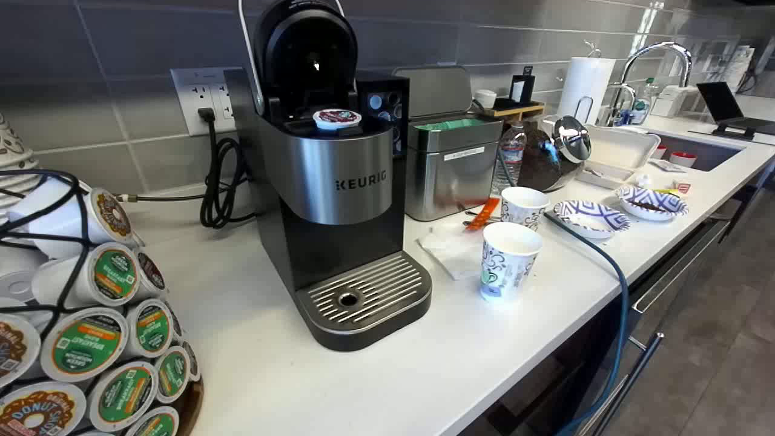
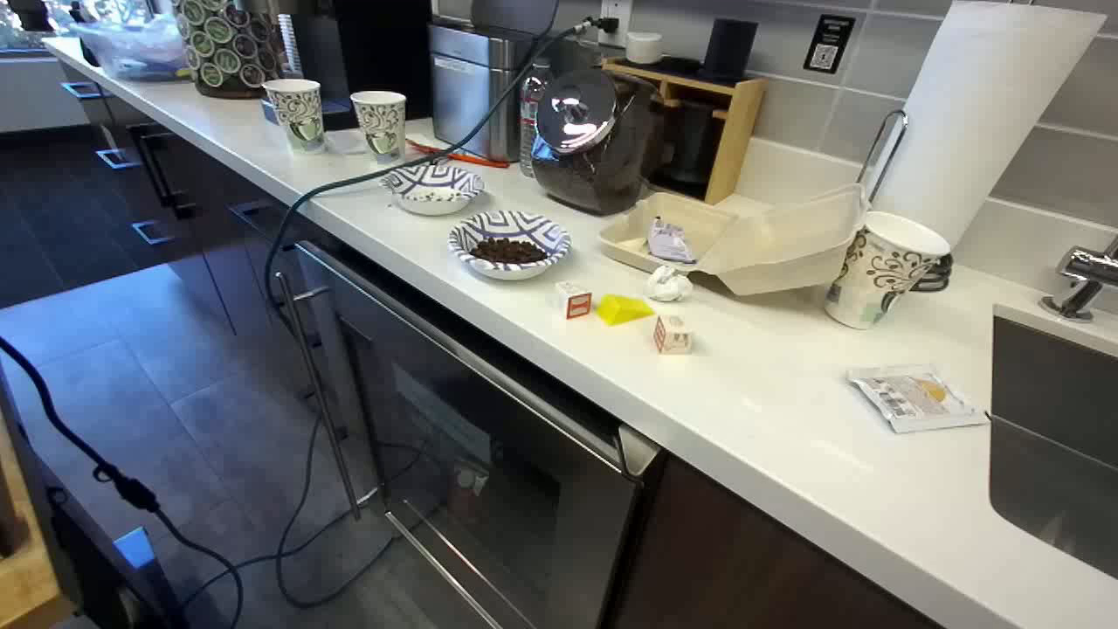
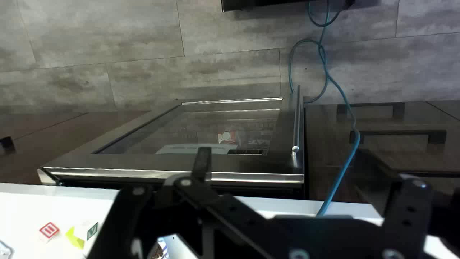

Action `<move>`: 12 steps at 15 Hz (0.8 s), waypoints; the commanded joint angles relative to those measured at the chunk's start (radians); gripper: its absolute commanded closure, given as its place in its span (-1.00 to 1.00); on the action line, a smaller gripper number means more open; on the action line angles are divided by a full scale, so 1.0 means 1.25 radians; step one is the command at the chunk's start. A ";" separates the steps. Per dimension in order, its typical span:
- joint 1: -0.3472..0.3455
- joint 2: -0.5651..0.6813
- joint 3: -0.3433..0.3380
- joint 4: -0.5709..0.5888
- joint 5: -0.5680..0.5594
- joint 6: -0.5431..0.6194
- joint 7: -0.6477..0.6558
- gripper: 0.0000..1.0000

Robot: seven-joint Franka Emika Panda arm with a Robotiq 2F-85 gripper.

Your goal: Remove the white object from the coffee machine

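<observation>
White countertop (image 1: 254, 345) is running beneath the coffee machine (image 1: 339, 175), its lid (image 1: 312, 45) already standing raised, and the white pod (image 1: 337, 120) is sitting up top, so grasping and lifting it out are both waiting while I'm holding my pincer (image 3: 284, 158) spread wide, gripping nothing.

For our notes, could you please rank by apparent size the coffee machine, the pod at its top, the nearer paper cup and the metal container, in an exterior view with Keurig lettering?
Largest to smallest:
coffee machine
metal container
nearer paper cup
pod
</observation>
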 commanded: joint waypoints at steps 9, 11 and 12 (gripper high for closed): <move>0.028 0.031 0.000 0.005 0.021 0.054 0.023 -1.00; 0.062 0.107 0.038 0.027 0.065 0.161 0.051 -1.00; 0.089 0.149 0.055 0.044 0.094 0.220 0.049 -1.00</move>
